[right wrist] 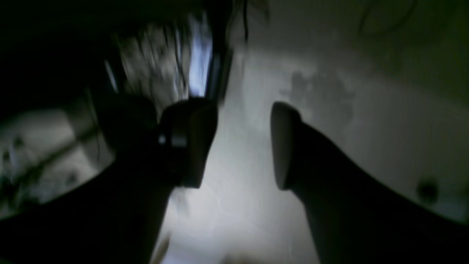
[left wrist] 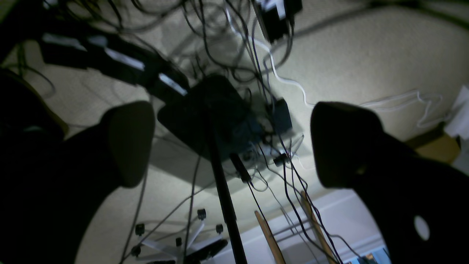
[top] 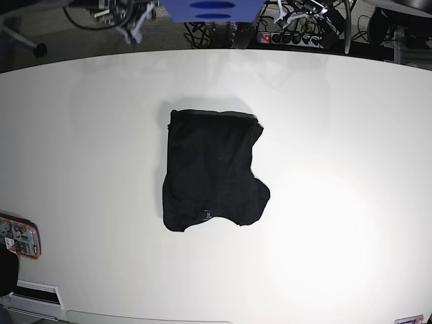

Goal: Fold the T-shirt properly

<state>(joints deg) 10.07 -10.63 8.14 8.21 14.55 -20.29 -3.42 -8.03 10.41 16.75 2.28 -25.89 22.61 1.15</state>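
- The T-shirt (top: pixel 212 172) is lying folded mid-counter (top: pixel 351 135), a lump bulging toward the near edge.
- Left hand (left wrist: pixel 231 143) and right hand (right wrist: pixel 243 145) are gaping empty, off-counter.
- Folding looks finished; next, perhaps tidying that bulge.

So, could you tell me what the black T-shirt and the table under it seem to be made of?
The T-shirt looks like soft matte cloth: it lies limp with rumpled, uneven edges and gives no shine. The table looks like a smooth, hard white surface with a slight sheen, since it shows a soft glare; the exact material cannot be told.
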